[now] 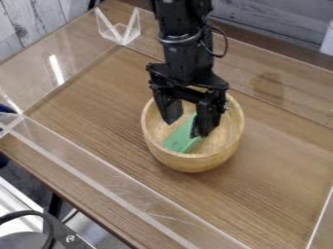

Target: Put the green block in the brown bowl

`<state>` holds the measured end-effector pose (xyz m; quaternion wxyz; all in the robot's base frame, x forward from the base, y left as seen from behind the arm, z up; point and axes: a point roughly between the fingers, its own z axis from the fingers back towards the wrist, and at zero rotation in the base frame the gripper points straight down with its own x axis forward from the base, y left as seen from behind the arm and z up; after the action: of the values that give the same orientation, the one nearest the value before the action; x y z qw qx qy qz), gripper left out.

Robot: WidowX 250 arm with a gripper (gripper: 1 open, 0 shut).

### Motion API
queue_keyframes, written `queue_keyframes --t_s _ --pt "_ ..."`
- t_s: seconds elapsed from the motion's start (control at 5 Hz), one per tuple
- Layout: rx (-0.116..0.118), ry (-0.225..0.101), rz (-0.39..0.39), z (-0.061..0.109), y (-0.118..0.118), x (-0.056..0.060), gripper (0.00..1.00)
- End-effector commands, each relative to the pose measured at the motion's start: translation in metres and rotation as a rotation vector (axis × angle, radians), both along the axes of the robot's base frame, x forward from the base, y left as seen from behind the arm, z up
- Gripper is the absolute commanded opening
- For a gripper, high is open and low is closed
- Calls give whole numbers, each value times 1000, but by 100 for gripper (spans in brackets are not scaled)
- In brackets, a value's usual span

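Note:
The brown bowl (221,148) sits on the wooden table, right of centre. The green block (184,142) lies inside its hollow, tilted against the inner wall, with its upper end hidden behind a finger. My gripper (186,110) points down over the middle of the bowl, its black fingers (163,105) spread wide and open. Nothing is held between them; the block rests free below.
Clear acrylic walls (78,165) ring the wooden table (92,107). A small clear acrylic piece (120,26) stands at the back left. A black cable (33,229) lies outside the front-left wall.

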<state>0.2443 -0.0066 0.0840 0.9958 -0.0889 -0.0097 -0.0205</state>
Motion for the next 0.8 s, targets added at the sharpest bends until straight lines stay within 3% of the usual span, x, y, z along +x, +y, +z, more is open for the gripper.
queue_keyframes --t_s 0.0,0.4,0.6 --pt "-14 -73 -8 13 -1 2 100" --pt "-48 -108 18 14 0 2 100" --pt "-33 -137 38 29 -8 10 100"
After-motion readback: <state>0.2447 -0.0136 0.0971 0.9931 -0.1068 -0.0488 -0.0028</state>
